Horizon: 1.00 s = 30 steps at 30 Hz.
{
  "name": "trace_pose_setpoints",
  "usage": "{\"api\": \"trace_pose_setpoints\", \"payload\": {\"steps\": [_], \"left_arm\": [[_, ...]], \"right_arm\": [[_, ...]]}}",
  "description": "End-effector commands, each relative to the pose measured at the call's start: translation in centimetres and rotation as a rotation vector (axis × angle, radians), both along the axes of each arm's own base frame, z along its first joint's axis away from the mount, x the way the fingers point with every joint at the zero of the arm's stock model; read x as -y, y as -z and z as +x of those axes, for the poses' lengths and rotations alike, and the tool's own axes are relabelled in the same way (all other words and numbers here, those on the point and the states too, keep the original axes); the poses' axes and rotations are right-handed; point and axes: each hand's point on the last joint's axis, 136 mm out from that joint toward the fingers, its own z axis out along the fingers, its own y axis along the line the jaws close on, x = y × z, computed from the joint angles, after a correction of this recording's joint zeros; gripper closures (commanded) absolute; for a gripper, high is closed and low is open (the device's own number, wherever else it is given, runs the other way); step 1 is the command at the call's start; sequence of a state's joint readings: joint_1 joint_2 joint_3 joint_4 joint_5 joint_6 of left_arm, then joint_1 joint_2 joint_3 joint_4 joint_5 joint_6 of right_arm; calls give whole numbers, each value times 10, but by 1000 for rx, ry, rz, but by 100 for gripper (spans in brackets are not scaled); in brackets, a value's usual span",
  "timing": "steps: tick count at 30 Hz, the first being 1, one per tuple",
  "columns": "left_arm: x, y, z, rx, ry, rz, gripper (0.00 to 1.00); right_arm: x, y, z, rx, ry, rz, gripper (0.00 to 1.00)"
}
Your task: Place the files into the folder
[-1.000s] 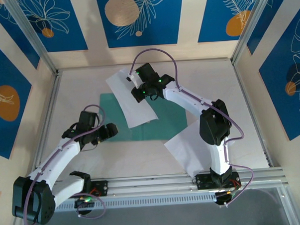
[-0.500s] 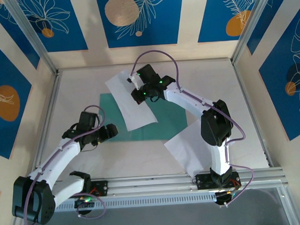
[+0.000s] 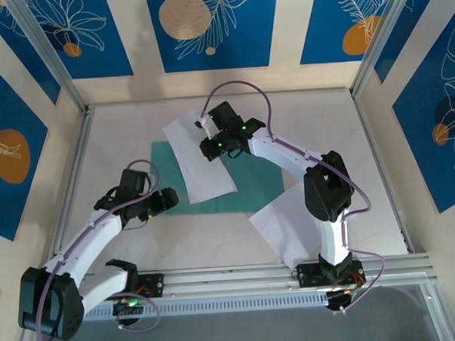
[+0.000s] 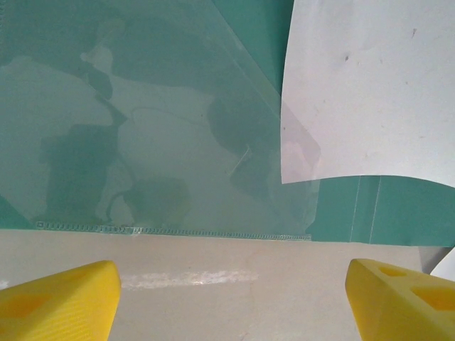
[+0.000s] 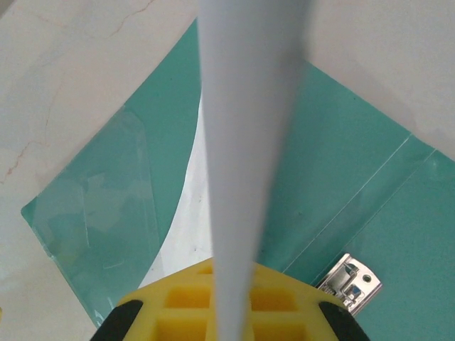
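A loose sheet (image 3: 279,222) lies near right, beside the right arm (image 3: 323,204). The left claw (image 3: 168,199), fingers spread wide, hovers at the near left edge of the folder (image 3: 254,181). Farther, the right claw (image 3: 213,146) pinches the other sheet (image 3: 201,168), which slants across the folder's left leaf, left of the clip (image 5: 350,278).

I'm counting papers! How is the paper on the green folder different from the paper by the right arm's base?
The folder paper is pinched in the right gripper; the base paper is held by nothing. The folder paper lies across the folder; the base paper lies mostly on bare table, partly under the right arm. Both are plain white rectangles.
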<state>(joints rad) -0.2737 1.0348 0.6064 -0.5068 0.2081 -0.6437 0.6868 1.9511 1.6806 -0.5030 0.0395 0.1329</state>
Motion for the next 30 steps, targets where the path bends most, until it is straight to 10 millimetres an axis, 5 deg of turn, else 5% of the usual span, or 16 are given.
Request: {"api": "trace_pose_setpoints", "payload": {"steps": [1,20,30], "left_arm": [[-4,4,-4,-6,4,5,17],[-2,4,-6,-9,7,-6,17],[-3,5,-8,-14,5,-5,17]], "right_arm": [[-5,-21,2,22,4,71,100],[-24,1,17,-109,7,178,100],[-18,17,13,-153,22,171,100]]}}
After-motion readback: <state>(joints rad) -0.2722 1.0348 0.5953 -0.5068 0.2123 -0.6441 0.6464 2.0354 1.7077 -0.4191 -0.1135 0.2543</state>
